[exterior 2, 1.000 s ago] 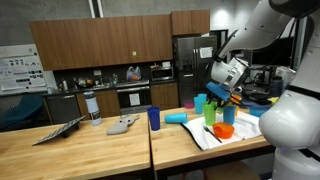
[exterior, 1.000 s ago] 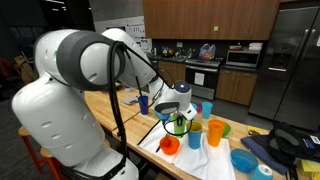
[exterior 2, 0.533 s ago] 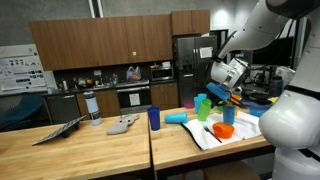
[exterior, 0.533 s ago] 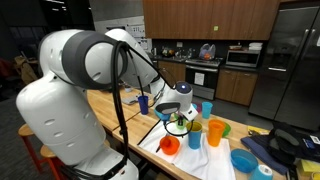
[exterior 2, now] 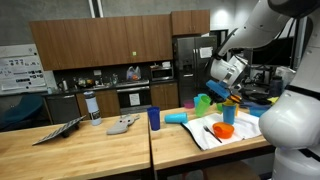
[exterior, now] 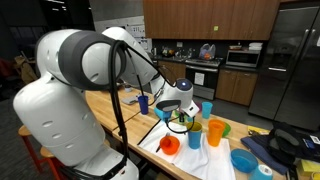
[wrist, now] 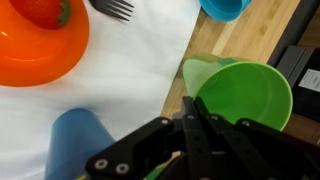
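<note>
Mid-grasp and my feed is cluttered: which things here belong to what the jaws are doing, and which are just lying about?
In hand:
- gripper, jaws closed at the cup's rim
- green cup

Lying about:
- orange bowl
- fork
- blue cup
- orange cup
- white cloth

Green cup [wrist: 245, 95] rim mostly visible, only the pinched bit hidden behind pincer [wrist: 194, 104].
</note>
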`<state>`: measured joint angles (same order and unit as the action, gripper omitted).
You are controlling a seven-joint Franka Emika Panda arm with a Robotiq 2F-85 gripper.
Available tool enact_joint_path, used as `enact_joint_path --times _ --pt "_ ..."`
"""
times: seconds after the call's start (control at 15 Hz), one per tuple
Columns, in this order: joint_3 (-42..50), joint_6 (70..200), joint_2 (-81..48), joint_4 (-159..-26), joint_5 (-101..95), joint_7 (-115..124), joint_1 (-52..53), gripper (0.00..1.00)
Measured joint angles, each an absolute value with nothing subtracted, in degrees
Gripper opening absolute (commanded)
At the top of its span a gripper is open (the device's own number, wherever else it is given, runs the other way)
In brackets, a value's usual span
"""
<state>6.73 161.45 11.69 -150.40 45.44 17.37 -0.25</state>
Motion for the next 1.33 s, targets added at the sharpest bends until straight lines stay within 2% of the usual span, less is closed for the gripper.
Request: enact_joint_path --times 0.67,1.33 --pt "4.2 160.3 23.4 -152.0 34.8 18.2 -3.7 0.01" --pt "9.5 142.5 36.4 -157.3 29.3 18.6 -12.1 0.04"
